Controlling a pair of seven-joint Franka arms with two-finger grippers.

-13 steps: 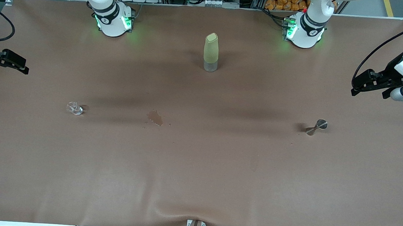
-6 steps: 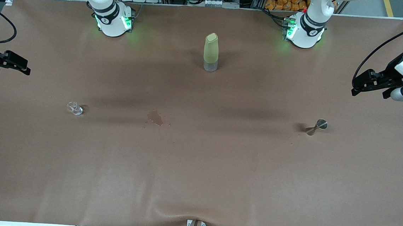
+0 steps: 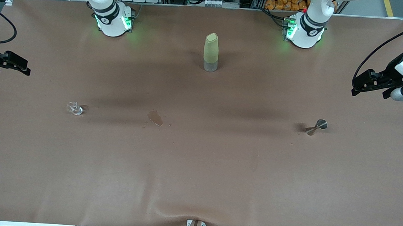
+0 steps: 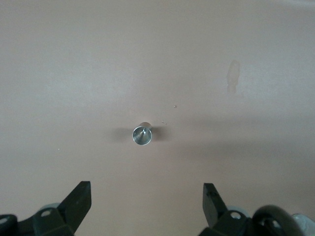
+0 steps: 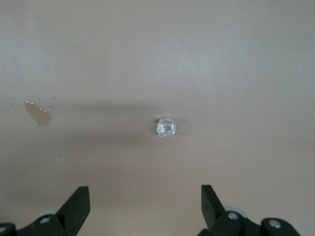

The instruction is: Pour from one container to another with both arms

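A tiny clear cup stands on the brown table toward the right arm's end; the right wrist view shows this clear cup from above. A small silver jigger stands toward the left arm's end, seen also as a round silver rim in the left wrist view. My right gripper hangs open over the table's edge at the right arm's end, well apart from the cup. My left gripper hangs open over the left arm's end, apart from the jigger. Both hold nothing.
A tall olive-green bottle with a clear base stands mid-table, farther from the front camera than the cup and jigger. A small brown spill lies between cup and jigger. The brown table cover wrinkles near its front edge.
The right gripper has barely moved. The left arm, cup, jigger and bottle have not moved.
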